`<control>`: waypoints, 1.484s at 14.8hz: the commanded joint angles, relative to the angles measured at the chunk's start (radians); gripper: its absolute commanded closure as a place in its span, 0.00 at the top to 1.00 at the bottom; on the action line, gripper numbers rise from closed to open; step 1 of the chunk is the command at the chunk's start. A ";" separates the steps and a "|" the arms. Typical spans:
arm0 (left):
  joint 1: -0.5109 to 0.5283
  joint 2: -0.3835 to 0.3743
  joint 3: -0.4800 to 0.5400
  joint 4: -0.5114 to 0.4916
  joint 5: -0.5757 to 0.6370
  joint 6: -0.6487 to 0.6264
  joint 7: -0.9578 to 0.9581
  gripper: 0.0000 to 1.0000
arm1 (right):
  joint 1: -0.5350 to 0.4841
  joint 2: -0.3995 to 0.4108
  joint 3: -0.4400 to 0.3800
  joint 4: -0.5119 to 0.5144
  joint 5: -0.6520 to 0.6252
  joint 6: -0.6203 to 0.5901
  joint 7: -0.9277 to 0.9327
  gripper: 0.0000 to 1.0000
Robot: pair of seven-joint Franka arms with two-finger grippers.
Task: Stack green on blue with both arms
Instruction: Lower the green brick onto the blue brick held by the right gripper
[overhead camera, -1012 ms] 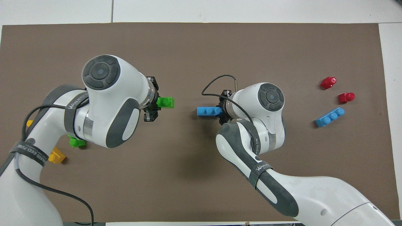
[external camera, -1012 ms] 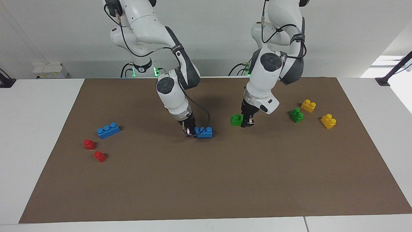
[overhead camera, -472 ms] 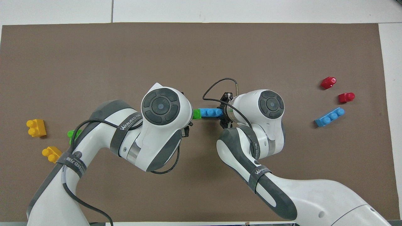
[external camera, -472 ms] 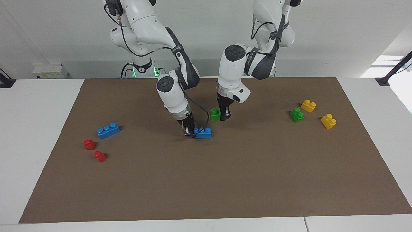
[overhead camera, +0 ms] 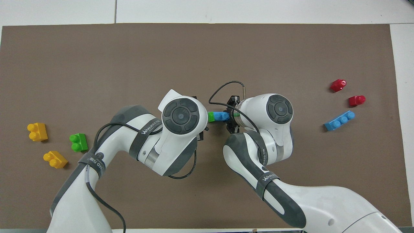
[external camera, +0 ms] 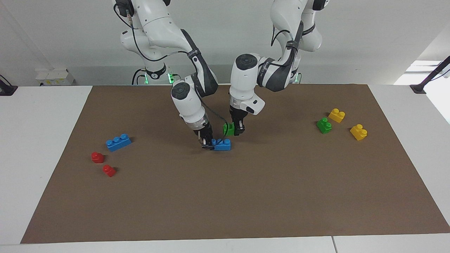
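Fingers of both grippers are clamped on bricks. The left gripper [external camera: 236, 130] holds the green brick [external camera: 229, 129] in the air, just above the end of the blue brick [external camera: 222, 144] that points to the left arm's end of the table. The right gripper [external camera: 207, 144] pins that blue brick's other end on the mat [external camera: 246, 196], near its middle.

Both bricks are in hand and nearly lined up — what is left, I judge, is lowering green onto the studs and letting go.

The facing view shows the gap between the two; in the overhead view the left arm's wrist covers most of green, leaving only a sliver [overhead camera: 211, 116] at nine o'clock of blue [overhead camera: 221, 115]. Spare bricks lie well apart — a green one [external camera: 323, 125] and two yellow, a blue one [external camera: 118, 142] and two red.
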 commanded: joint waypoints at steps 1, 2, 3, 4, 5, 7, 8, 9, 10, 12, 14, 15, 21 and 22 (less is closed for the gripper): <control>-0.028 0.069 0.016 0.057 0.043 0.039 -0.054 0.00 | 0.002 -0.022 -0.003 -0.048 -0.018 0.046 -0.004 0.00; -0.028 0.074 0.016 0.057 0.045 0.048 -0.060 0.00 | 0.002 -0.022 -0.001 -0.049 -0.018 0.050 -0.004 0.00; -0.028 0.077 0.016 0.057 0.046 0.052 -0.060 0.00 | 0.002 -0.022 -0.001 -0.049 -0.018 0.050 -0.004 0.00; -0.028 0.079 0.016 0.057 0.048 0.061 -0.061 0.00 | 0.002 -0.020 -0.003 -0.049 -0.017 0.052 -0.004 0.00; -0.028 0.088 0.016 0.057 0.052 0.067 -0.061 0.00 | 0.000 -0.020 -0.003 -0.049 -0.017 0.052 -0.004 0.00; -0.030 0.097 0.016 0.057 0.058 0.073 -0.061 0.00 | 0.000 -0.020 -0.003 -0.049 -0.017 0.052 -0.012 0.00; -0.031 0.102 0.016 0.057 0.058 0.078 -0.063 0.00 | 0.000 -0.020 -0.003 -0.049 -0.015 0.052 -0.013 0.00; -0.033 0.106 0.016 0.057 0.058 0.081 -0.061 0.00 | 0.000 -0.020 -0.003 -0.049 -0.015 0.052 -0.015 0.00; -0.034 0.108 0.016 0.057 0.060 0.084 -0.063 0.00 | 0.000 -0.020 -0.003 -0.049 -0.015 0.055 -0.015 0.00; -0.034 0.117 0.016 0.056 0.060 0.091 -0.063 0.00 | 0.000 -0.020 -0.003 -0.049 -0.015 0.057 -0.015 0.00; -0.034 0.120 0.016 0.056 0.060 0.096 -0.063 0.00 | -0.001 -0.020 -0.003 -0.049 -0.015 0.057 -0.015 0.00; -0.034 0.120 0.016 0.056 0.060 0.099 -0.063 0.00 | -0.001 -0.019 -0.003 -0.049 -0.015 0.057 -0.018 0.00; -0.031 0.134 0.021 0.054 0.072 0.128 -0.067 0.00 | -0.005 -0.020 -0.003 -0.055 -0.014 0.057 -0.028 0.00; -0.031 0.134 0.021 0.053 0.083 0.134 -0.067 0.00 | -0.005 -0.022 -0.003 -0.060 -0.014 0.058 -0.032 0.00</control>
